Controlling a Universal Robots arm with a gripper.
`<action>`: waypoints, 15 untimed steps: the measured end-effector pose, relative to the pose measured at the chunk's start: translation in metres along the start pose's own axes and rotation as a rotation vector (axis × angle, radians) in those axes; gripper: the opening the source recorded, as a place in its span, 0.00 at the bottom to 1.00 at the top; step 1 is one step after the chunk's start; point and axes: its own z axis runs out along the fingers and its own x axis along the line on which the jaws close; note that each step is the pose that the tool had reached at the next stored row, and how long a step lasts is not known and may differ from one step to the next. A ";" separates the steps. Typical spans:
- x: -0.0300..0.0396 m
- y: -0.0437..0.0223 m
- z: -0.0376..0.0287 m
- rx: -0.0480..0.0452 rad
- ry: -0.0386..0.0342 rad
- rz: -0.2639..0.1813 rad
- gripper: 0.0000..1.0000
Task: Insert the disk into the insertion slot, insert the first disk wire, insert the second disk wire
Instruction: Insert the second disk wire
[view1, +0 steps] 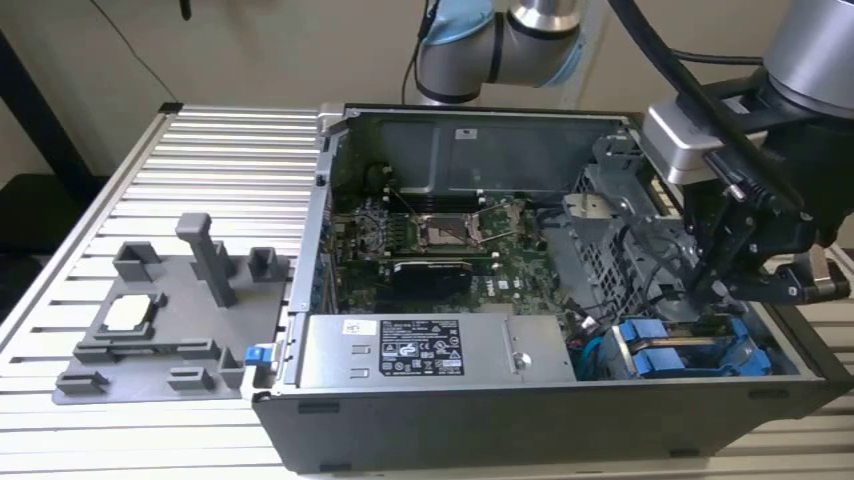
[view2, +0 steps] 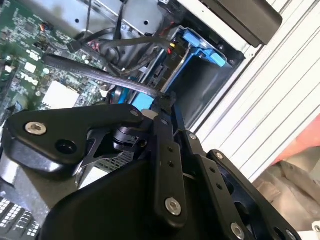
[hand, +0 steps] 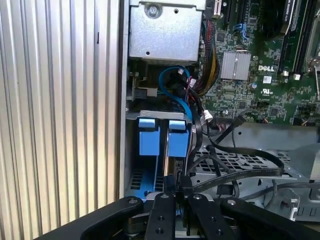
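I have the computer case (view1: 561, 300) lying open on the table (view1: 200, 150), with the arm down at its drive corner. The disk (hand: 149, 137) already sits in the slot (hand: 135, 175), its blue tabs showing. My gripper (hand: 176, 186) is pressed together, pinching a thin wire (view2: 100, 72) just above the drives. I judge this the first wire step: the plug needs fine lining-up with its socket.

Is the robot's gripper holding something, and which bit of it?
Yes, a thin cable, just above the drives. The gripper is down by the blue-framed drives, pinching a black cable.
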 end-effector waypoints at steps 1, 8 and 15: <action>0.0000 0.0000 0.0000 0.0011 -0.0177 0.003 0.16; 0.0012 -0.0053 0.0011 -0.0306 -0.0593 0.021 0.16; 0.0046 -0.0127 0.0057 -0.0758 -0.0844 0.028 0.16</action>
